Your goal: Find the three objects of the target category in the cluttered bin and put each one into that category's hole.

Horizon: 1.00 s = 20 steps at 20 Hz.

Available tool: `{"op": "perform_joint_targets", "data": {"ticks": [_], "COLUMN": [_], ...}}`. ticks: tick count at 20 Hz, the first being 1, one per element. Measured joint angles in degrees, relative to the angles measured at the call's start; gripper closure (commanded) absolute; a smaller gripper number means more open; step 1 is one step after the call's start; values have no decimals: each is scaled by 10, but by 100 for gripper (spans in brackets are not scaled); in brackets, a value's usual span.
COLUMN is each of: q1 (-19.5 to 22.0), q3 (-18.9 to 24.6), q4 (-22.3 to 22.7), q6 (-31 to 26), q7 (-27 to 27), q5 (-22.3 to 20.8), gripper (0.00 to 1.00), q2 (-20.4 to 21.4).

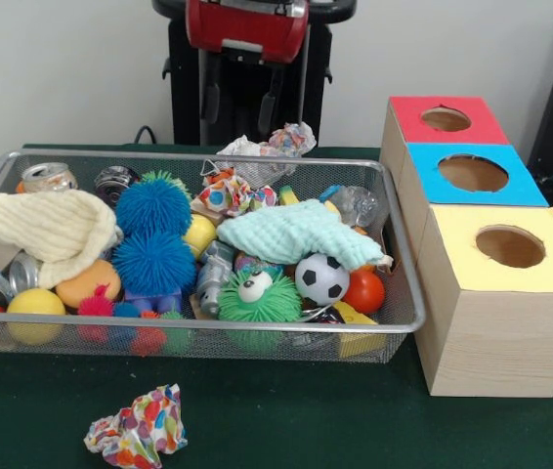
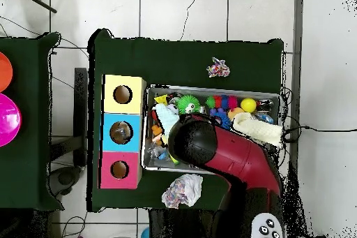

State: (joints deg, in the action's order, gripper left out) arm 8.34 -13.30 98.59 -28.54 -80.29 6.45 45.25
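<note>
A wire mesh bin holds a jumble: two blue spiky balls, a green spiky ball with an eye, a soccer ball, a crumpled patterned paper ball, metal cans, a mint cloth and a cream knitted cloth. To its right stand three boxes with round holes, topped red, blue and yellow. My gripper hangs under the red arm end above the bin, touching nothing. In the overhead view the arm hides much of the bin.
One crumpled paper ball lies on the green cloth in front of the bin, another behind its far rim. Yellow, orange and red balls sit low in the bin. A second table stands beside.
</note>
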Motion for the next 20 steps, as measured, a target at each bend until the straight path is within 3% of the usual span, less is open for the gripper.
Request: {"op": "perform_joint_targets", "data": {"ticks": [8,20], "q1": [-4,-4], "q3": [-1,33], "q4": [-30,-48], "q6": [0,0], "q7": [0,0], "q5": [-40,-56], "gripper": [0,0], "q2": [-11,-12]}}
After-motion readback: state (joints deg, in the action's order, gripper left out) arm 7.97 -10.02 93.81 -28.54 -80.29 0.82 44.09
